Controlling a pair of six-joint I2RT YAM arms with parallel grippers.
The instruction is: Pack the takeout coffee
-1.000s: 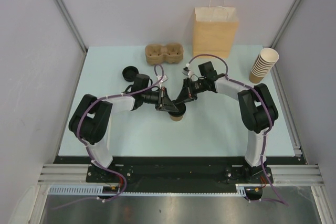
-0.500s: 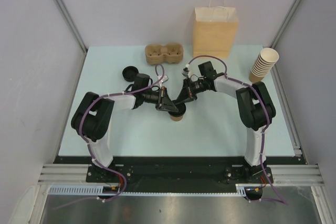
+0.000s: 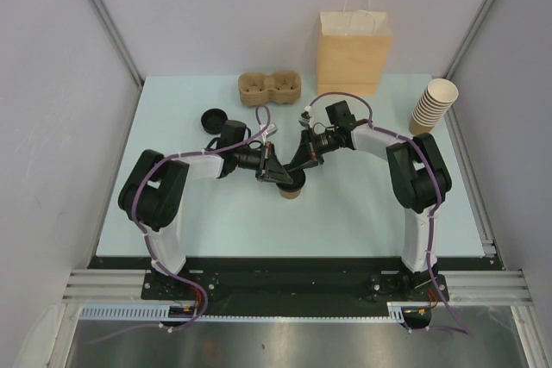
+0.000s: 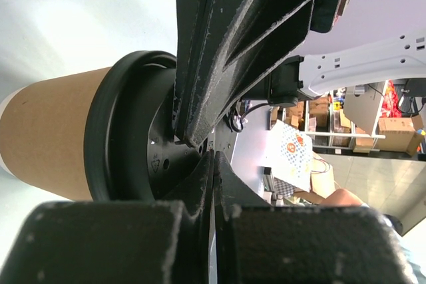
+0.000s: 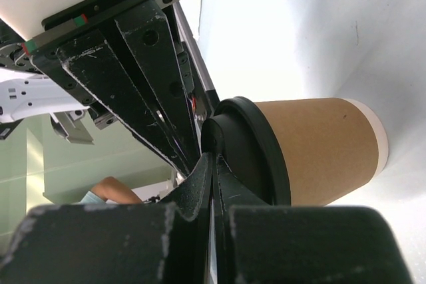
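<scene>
The takeout coffee cup point(image 3: 291, 191) stands upright at the table's middle, tan with a black lid point(image 3: 293, 181) seated on its rim. In the left wrist view the cup point(image 4: 50, 134) and lid point(image 4: 126, 138) fill the left side. My left gripper point(image 4: 213, 159) is shut, with nothing between its fingers and its tips against the lid's top. My right gripper point(image 5: 213, 159) is also shut and empty, its tips on the lid point(image 5: 259, 151) of the cup point(image 5: 319, 147). From above, the left gripper point(image 3: 279, 177) and right gripper point(image 3: 299, 167) meet over the lid.
A brown pulp two-cup tray point(image 3: 270, 88) lies at the back centre. A standing paper bag point(image 3: 354, 51) is behind it to the right. A stack of tan cups point(image 3: 431, 108) leans at the far right. A loose black lid point(image 3: 213, 118) lies back left.
The left arm's elbow has shifted very slightly. Both grippers stay shut on top of the lid, and the cup has not moved.
</scene>
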